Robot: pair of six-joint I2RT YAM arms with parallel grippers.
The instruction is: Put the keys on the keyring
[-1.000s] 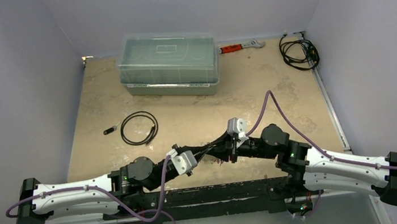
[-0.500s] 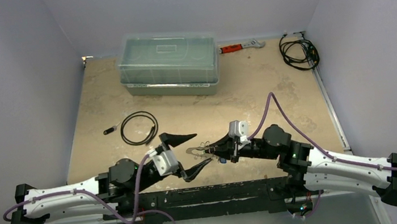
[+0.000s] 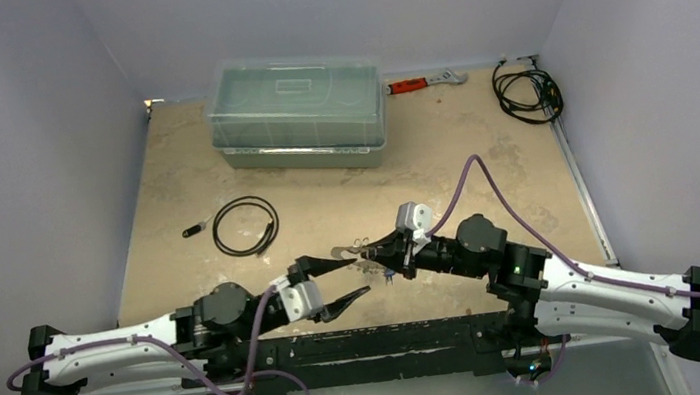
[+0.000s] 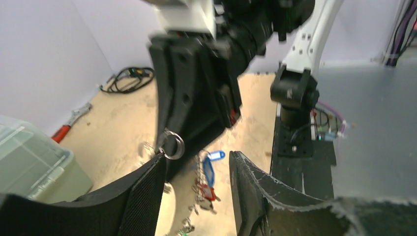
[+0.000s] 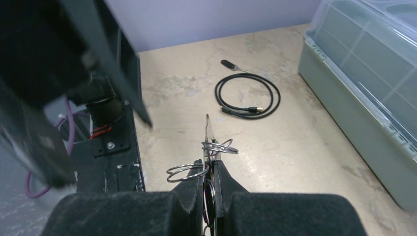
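Note:
My right gripper is shut on the keyring, a flat silver ring seen edge-on between its pads, with small wire split rings threaded through its rim. In the top view the keyring sticks out to the left of the right gripper. The keys hang below it on thin chains, with blue tags and a red tag showing. My left gripper is open and empty, its fingers either side of the hanging keys without touching them; from above the left gripper sits just left of the keyring.
A clear plastic box stands at the back. An orange-handled wrench and a bundle of black cable lie at the far right. A thin black cable loop and a small black stick lie at the left.
The left gripper let go, opened wide and drew back to the left, then narrowed a little. The right gripper shut on the keyring and carried it slightly farther from the bases.

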